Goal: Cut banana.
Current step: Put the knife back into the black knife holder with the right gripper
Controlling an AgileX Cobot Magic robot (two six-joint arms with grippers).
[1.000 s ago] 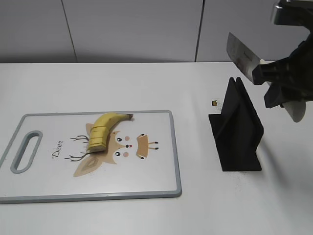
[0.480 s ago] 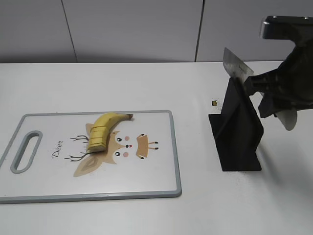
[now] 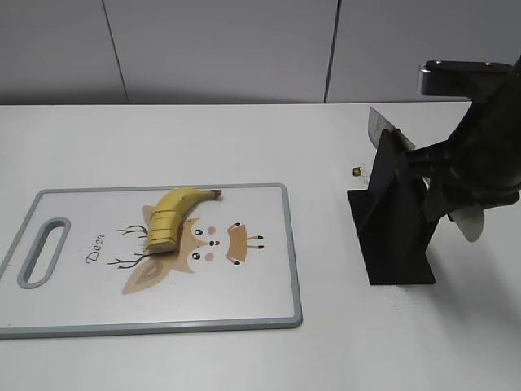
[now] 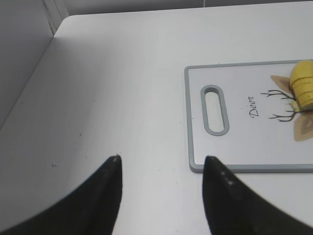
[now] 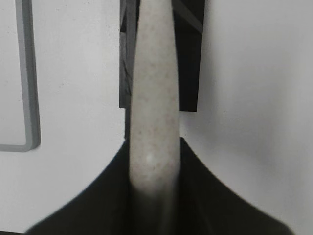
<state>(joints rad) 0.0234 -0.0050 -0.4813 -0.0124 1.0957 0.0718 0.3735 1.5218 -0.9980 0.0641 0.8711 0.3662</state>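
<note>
The yellow banana point(image 3: 172, 216) lies on the cutting board point(image 3: 260, 301), its thick end cut into several slices; its slices also show at the right edge of the left wrist view point(image 4: 303, 88). My right gripper point(image 3: 444, 175) is shut on the knife's beige handle point(image 5: 151, 112). The knife's blade point(image 3: 379, 129) sits partly down in the slot of the black knife stand point(image 3: 395, 220). My left gripper point(image 4: 161, 164) is open and empty above bare table, left of the board's handle end point(image 4: 215, 110).
A small dark object point(image 3: 356, 171) lies on the table behind the stand. The board's corner shows in the right wrist view point(image 5: 27, 112). A wall runs along the table's far edge.
My right gripper has moved down and to the left with the knife, lowering the blade into the stand's slot. The banana and board have not moved.
</note>
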